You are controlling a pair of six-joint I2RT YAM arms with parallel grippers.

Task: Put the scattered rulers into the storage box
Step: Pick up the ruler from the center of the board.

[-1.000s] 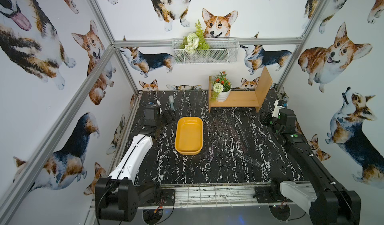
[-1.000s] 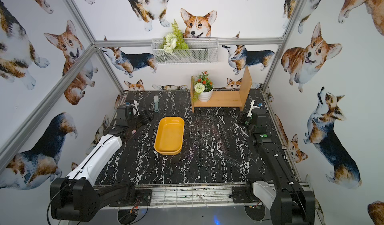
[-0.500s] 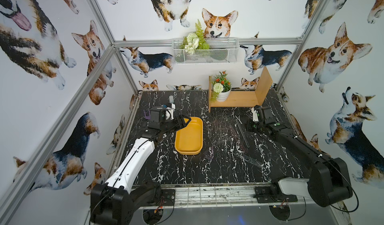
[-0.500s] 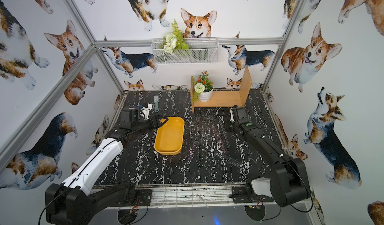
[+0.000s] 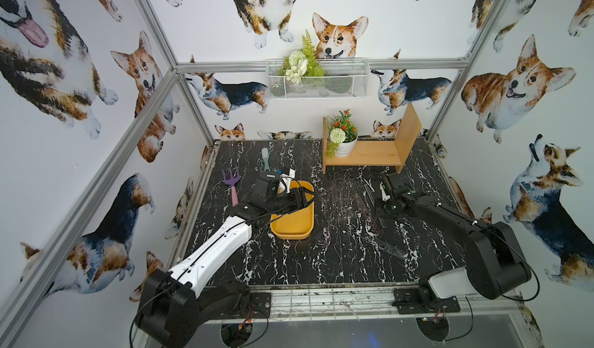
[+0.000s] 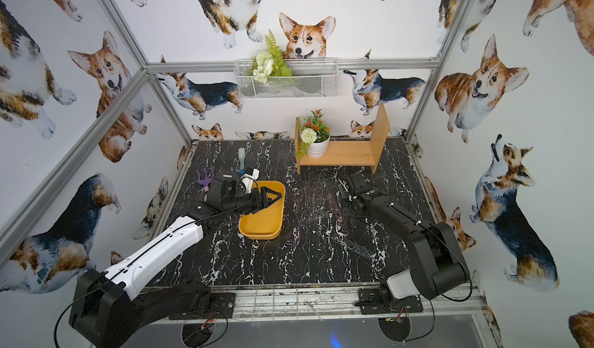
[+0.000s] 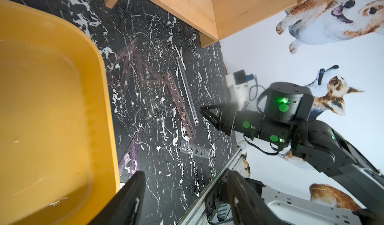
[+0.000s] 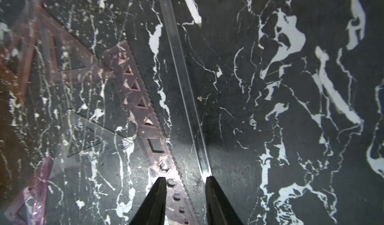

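Corgi-print walls enclose a black marble worktop, where the yellow-orange storage box sits left of centre. Clear and pink-tinted rulers lie scattered flat on the worktop between the box and the right arm, all outside the box. Among them are a long clear strip, a pink stencil ruler just beside it and a triangular set square. The right gripper sits low over the worktop with its jaws part-way apart and nothing clamped. The stencil ruler's end runs between its fingertips, and the clear strip's end lies just by one of them. The left gripper hangs above the box's rim on the side facing the rulers, jaws wide and empty. A wooden shelf stands at the back.
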